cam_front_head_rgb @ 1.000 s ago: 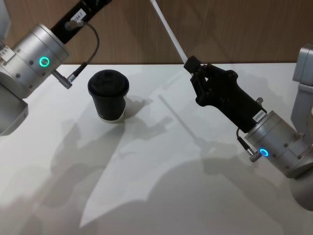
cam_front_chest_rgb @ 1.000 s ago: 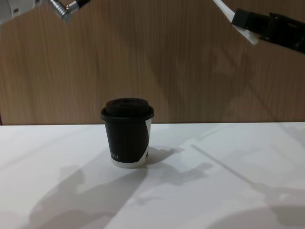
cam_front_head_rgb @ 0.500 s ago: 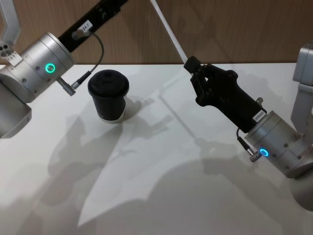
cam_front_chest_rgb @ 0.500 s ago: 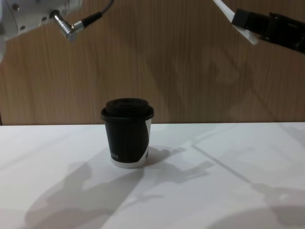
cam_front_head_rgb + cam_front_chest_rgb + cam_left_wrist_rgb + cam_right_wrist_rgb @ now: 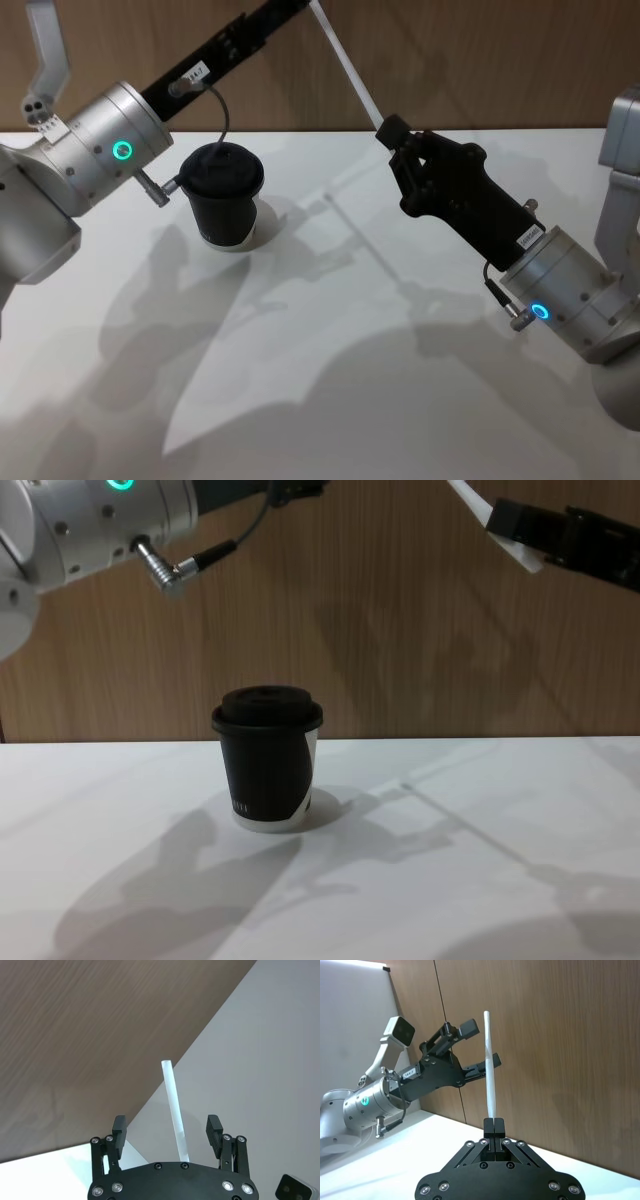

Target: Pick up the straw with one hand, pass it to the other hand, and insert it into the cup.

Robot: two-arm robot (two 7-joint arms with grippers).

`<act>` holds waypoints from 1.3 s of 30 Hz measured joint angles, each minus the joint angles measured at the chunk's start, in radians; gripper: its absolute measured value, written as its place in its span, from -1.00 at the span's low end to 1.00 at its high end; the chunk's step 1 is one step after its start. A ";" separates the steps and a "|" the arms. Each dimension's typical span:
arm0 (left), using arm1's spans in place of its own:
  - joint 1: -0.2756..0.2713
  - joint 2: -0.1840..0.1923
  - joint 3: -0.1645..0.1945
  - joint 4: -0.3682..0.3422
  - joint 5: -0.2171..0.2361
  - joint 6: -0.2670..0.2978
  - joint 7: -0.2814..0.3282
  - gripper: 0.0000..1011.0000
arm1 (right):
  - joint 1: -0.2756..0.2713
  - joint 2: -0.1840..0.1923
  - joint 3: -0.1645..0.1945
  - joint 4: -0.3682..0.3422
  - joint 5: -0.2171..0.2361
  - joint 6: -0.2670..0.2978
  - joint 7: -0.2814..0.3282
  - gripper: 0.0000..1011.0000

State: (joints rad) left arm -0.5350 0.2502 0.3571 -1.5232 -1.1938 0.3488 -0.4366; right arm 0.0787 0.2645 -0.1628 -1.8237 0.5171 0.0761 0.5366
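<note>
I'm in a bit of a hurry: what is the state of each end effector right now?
Left end effector: open, straddling the straw.
Right end effector: closed, holding the straw.

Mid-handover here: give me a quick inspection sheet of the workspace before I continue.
Surface: white table, shadows only.
Job's things: straw held slanted above the table; cup upright on the table, lid on.
Clutter: nothing seen.
Grippers: right gripper shut on the straw's lower end; left gripper open, its fingers either side of the straw's upper part.
Cables: dark cable loops from the left arm's wrist, well above the cup.
Surroundings: wood-panel wall behind the table.
</note>
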 joint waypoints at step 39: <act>-0.064 -0.023 0.070 0.114 -0.005 -0.056 -0.101 -0.21 | 0.000 0.000 0.000 0.000 0.000 0.000 0.000 -0.99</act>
State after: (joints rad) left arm -0.5995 0.2276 0.4272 -1.4087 -1.1984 0.2928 -0.5379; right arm 0.0787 0.2645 -0.1628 -1.8237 0.5172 0.0761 0.5366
